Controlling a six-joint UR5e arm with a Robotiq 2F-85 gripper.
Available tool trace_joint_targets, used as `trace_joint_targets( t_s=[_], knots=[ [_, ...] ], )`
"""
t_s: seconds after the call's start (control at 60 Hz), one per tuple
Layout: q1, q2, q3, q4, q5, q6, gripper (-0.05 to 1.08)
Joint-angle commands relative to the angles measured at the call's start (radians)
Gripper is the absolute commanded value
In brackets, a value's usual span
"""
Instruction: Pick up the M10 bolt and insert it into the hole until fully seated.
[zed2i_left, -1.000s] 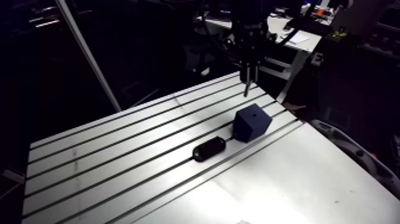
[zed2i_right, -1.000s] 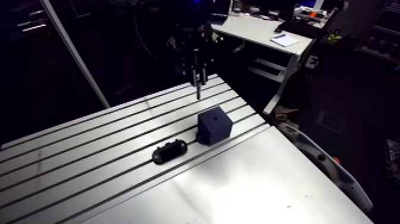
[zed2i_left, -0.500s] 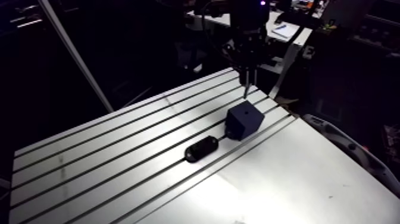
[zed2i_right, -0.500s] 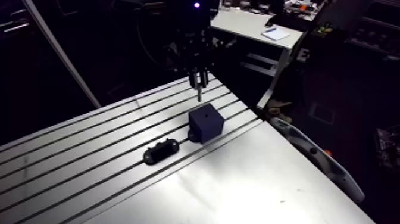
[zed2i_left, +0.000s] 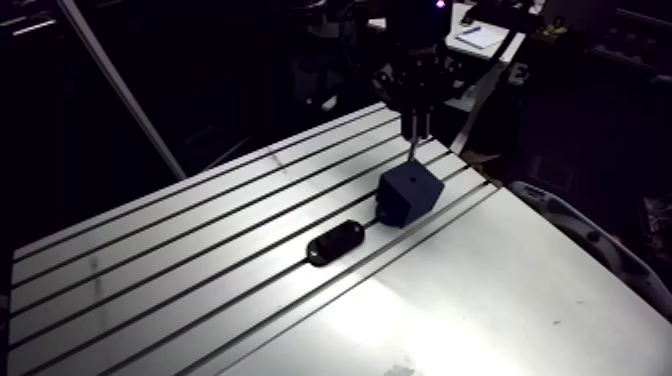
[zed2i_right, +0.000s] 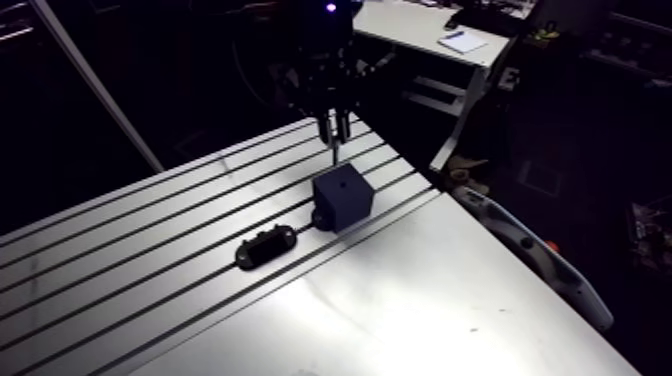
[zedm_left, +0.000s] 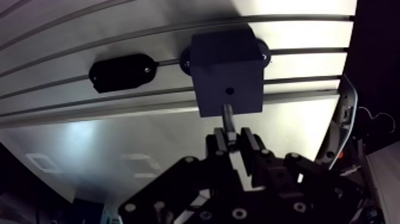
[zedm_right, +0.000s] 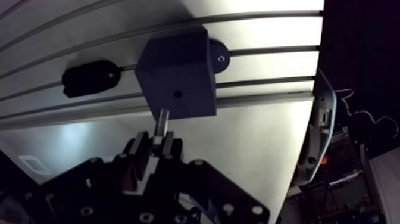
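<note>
The slotted aluminium table (zed2i_left: 200, 250) fills the arm view, and the arm's wrist (zed2i_left: 415, 75) comes down from above near the table's far corner, held upright with the gripper (zedm_left: 233, 142) pointing straight down at the surface. Directly under the gripper stands a dark cube-shaped block (zedm_left: 229, 65), set across the table's slots, with a small round hole (zedm_left: 228, 92) in the middle of its top face. Off to one side of the block, well clear of the gripper, a black oval holder (zedm_left: 122, 71) lies lengthwise along a slot, apart from the block. The two fingers (zedm_left: 250, 143) are closed on the M10 bolt (zedm_left: 228, 119), pinching its upper end so that the shank hangs out below the fingertips, in line with the wrist. The bolt's lower tip is over the block's top face, just beside the hole in the wrist view; the arm view shows the tip above the block and not down in the hole, and whether it touches the face cannot be told
</note>
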Motion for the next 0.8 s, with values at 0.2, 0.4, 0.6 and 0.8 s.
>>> trace_joint_targets(
  t_s=[0.2,0.4,0.6,0.8],
  knots=[
    [0.001,0.025,-0.006,-0.003,0.001,0.0,1.08],
    [0.002,0.016,0.0,0.0,-0.001,-0.003,1.08],
    [0.005,-0.023,0.018,-0.014,-0.002,-0.002,1.08],
    [0.005,-0.042,0.051,-0.064,-0.001,-0.002,1.08]
  ],
)
